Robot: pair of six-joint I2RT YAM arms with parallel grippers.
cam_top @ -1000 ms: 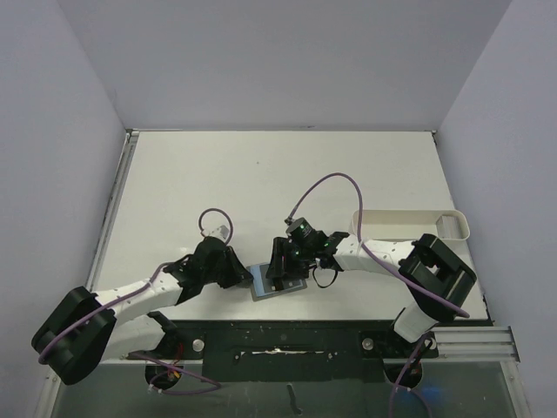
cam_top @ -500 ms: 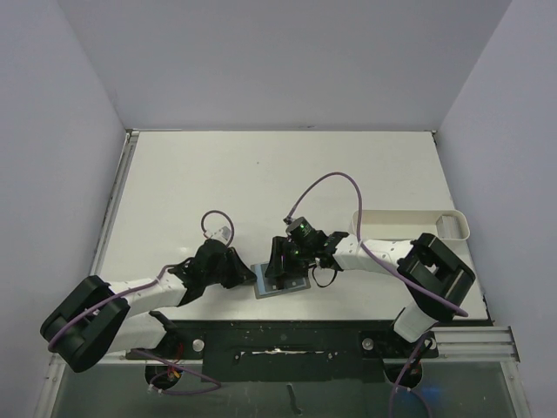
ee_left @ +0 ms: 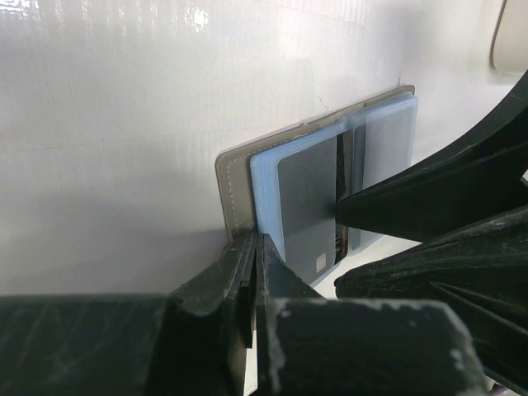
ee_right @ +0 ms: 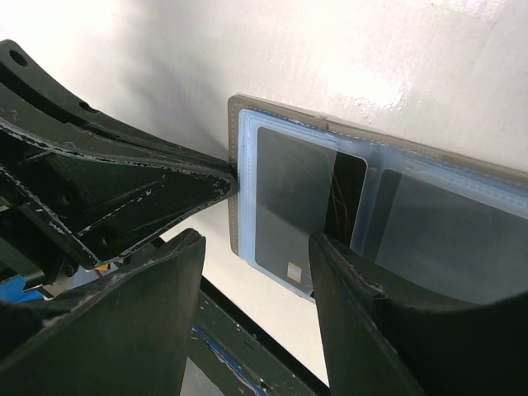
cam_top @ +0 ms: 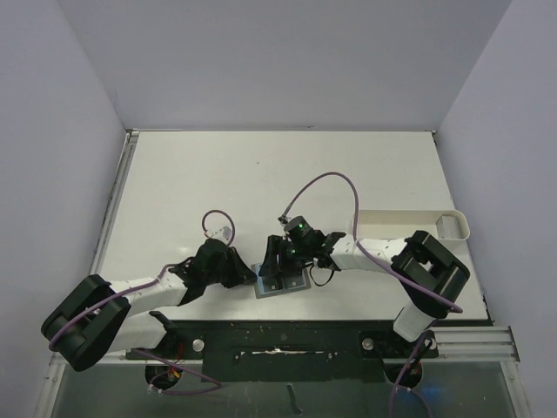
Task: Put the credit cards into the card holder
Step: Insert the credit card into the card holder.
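Observation:
The card holder (cam_top: 301, 286) lies open and flat near the table's front edge, its light blue lining up (ee_right: 244, 157). A grey card (ee_right: 285, 206) sits in its left pocket, also in the left wrist view (ee_left: 305, 206). A black card (ee_right: 348, 190) stands partly in at the fold. Another grey card (ee_right: 445, 239) shows through the right pocket. My left gripper (ee_left: 254, 239) is shut, its tips resting on the holder's left edge (cam_top: 247, 277). My right gripper (ee_right: 256, 243) is open over the holder's left half (cam_top: 278, 272). Its right finger (ee_right: 330, 247) is at the black card.
A white oblong tray (cam_top: 409, 225) stands to the right, beyond the right arm. The black front rail (cam_top: 287, 335) runs just below the card holder. Grey walls close in the table's sides and back.
My right gripper has shifted slightly left over the card holder. My left arm settled a little, its tips staying at the holder's left edge.

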